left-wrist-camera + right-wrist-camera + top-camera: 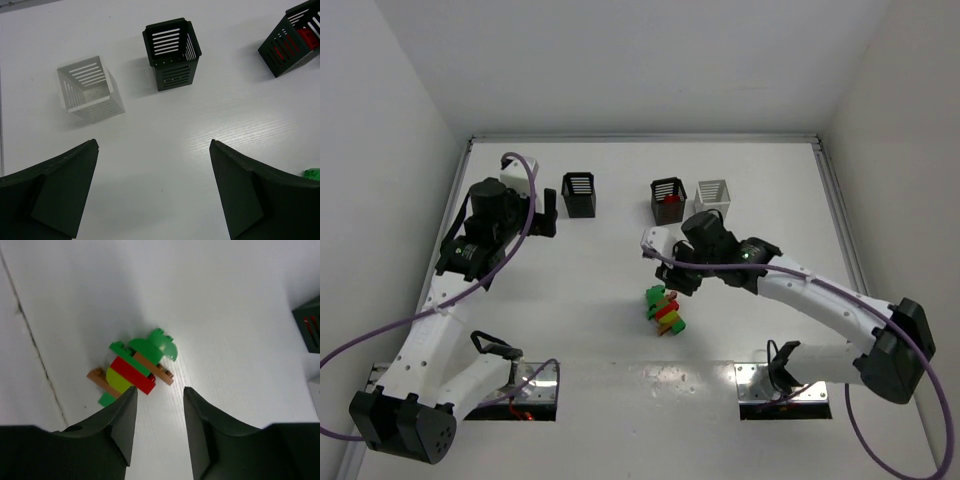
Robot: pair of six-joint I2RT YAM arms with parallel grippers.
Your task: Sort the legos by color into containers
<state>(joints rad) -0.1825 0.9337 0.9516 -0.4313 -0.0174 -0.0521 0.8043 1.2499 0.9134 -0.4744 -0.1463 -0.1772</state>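
Right now the right gripper (160,395), jaws apart, hovers just beside the clumped red, green, orange-brown and yellow-green plastic legos (134,371) on the white table (225,300) (left gripper (154,150) gapes empty too); closing could lift mixed colours together.

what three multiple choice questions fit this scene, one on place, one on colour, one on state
1. Where is the lego pile?
A inside a white bin
B on the table by the right gripper
C stacked on an arm

2. What colour shows inside the rightmost black bin?
A red
B blue
C yellow

3. How is the left gripper?
A shut on a lego
B open, empty
C shut, empty

Answers:
1 B, the pile lies on the table just ahead of the jaws.
2 A, red shows through its slats.
3 B, its jaws stand wide apart with nothing between.
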